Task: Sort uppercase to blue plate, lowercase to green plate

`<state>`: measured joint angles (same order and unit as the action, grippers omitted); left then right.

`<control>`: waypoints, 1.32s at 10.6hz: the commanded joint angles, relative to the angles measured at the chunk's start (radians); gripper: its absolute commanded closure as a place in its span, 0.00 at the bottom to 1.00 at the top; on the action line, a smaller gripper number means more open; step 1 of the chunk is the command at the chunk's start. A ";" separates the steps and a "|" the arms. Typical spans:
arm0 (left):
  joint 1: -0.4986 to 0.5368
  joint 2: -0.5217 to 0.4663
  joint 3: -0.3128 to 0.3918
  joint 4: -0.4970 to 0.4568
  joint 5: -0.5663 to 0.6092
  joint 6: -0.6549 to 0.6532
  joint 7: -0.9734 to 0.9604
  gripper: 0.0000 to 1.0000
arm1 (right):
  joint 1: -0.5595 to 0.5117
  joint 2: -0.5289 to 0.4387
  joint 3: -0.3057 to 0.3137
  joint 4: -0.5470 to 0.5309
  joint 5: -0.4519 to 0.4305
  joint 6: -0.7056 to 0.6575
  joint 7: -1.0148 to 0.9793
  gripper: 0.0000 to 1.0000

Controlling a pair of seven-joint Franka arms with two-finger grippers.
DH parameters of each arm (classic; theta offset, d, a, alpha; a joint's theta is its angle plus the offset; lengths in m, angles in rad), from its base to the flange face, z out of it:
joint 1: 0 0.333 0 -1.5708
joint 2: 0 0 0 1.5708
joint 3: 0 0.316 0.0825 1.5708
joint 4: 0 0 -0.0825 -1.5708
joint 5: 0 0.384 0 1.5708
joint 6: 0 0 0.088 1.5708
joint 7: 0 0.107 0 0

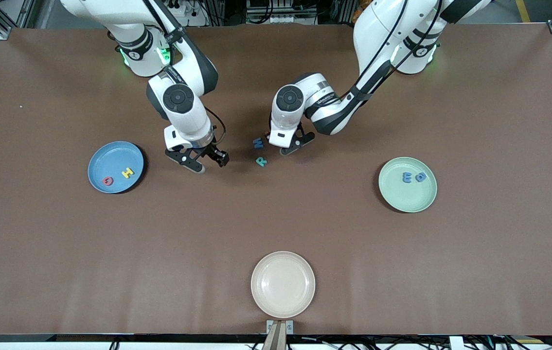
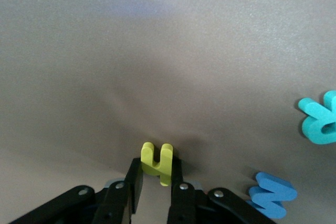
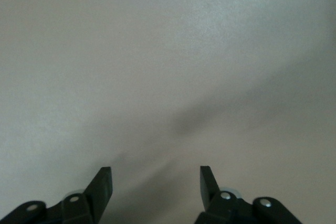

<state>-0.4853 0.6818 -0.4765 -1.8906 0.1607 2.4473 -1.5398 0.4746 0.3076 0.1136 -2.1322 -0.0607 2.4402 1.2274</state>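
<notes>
My left gripper (image 1: 295, 144) is low over the table's middle, shut on the small yellow h (image 2: 157, 160), which shows between its fingers in the left wrist view (image 2: 156, 176). The blue W (image 1: 258, 143) and teal R (image 1: 261, 161) lie beside it; both show in the left wrist view, the W (image 2: 271, 194) and the R (image 2: 321, 123). My right gripper (image 1: 207, 162) is open and empty over bare table near the blue plate (image 1: 110, 155), which holds the red Q (image 1: 106, 180) and yellow H (image 1: 128, 172). The green plate (image 1: 404, 199) holds the blue e (image 1: 407, 178) and blue p shape (image 1: 420, 177). The red w is out of view.
A cream plate (image 1: 283, 284) sits at the table's edge nearest the front camera, in the middle. The right wrist view shows only bare brown table between the open fingers (image 3: 105, 182).
</notes>
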 commanded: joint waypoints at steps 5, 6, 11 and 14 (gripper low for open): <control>0.193 -0.166 -0.011 -0.004 0.036 -0.112 0.112 1.00 | 0.091 0.205 0.003 0.227 0.013 -0.056 0.369 0.20; 0.236 -0.210 -0.013 -0.004 0.036 -0.152 0.189 1.00 | 0.108 0.229 0.003 0.250 0.015 -0.056 0.407 0.20; 0.503 -0.309 -0.017 0.001 0.019 -0.332 0.625 1.00 | 0.200 0.313 0.005 0.337 -0.002 -0.044 0.475 0.20; 0.635 -0.304 0.013 -0.002 0.020 -0.404 0.873 1.00 | 0.220 0.324 0.005 0.354 -0.042 -0.046 0.370 0.21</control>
<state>0.1032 0.3898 -0.4705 -1.8752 0.1761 2.0689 -0.7597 0.6964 0.6145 0.1204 -1.8033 -0.0829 2.4038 1.6697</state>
